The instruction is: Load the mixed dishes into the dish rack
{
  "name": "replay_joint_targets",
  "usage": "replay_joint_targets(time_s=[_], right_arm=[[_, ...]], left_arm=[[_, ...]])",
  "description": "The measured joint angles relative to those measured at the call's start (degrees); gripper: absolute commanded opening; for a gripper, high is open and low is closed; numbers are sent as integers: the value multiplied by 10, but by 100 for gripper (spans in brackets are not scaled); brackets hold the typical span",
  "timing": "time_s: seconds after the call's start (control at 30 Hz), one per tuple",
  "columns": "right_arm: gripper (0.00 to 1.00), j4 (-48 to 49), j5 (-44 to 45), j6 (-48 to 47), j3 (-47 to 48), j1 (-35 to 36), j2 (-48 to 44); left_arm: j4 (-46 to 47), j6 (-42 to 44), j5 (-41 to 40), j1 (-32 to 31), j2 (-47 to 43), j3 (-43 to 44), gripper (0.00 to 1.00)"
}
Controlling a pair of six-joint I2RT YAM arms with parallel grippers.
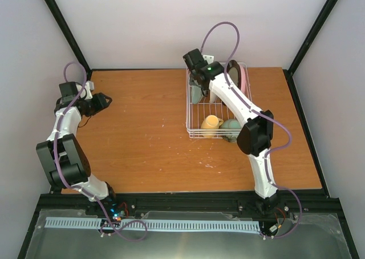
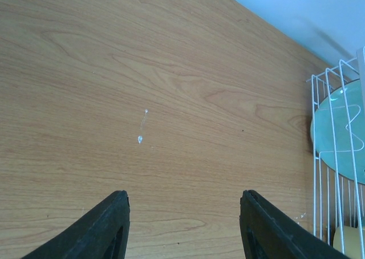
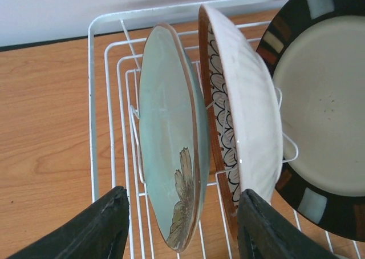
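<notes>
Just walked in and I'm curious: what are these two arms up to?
They're loading dishes into a white wire rack. The right arm's fingers are open around a teal plate standing in the slots beside a petal plate and a dark-bordered plate. A yellow mug and green bowl sit at the rack's near end. The left arm's fingers are open and empty above the table.

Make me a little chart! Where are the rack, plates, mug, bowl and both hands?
Rack: white wire, right side of table
Teal plate: upright in rack
Petal plate: upright next to teal plate
Mug: yellow, in rack's near end
Bowl: mint, beside mug
Right hand: open, at teal plate, not gripping
Left hand: open, empty, over table
</notes>
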Motion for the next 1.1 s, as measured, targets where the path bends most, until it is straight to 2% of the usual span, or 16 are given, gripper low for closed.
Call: replay_joint_targets(time_s=[0.1,0.33,0.47,0.67,0.8,1.1], right_arm=[[51,30,-2,-12,-37,0,-32],[56,198,-75,-66,-191,0,-156],[59,271,-112,-97,-204,-3,-188],[61,308,-161,-135,-193,-21,-194],[62,315,-159,-160,-205,-33,-205],[63,348,-132,-220,-290,-62,-305]], left_arm=[[3,-2,3,0,3,0,54],[34,-29,33,0,5,0,55],[64,-52,68,0,5,0,55],[147,-113,126,0,5,-1,55],[193,-144,141,0,3,6,56],[244,-176,134,0,-24,115,60]])
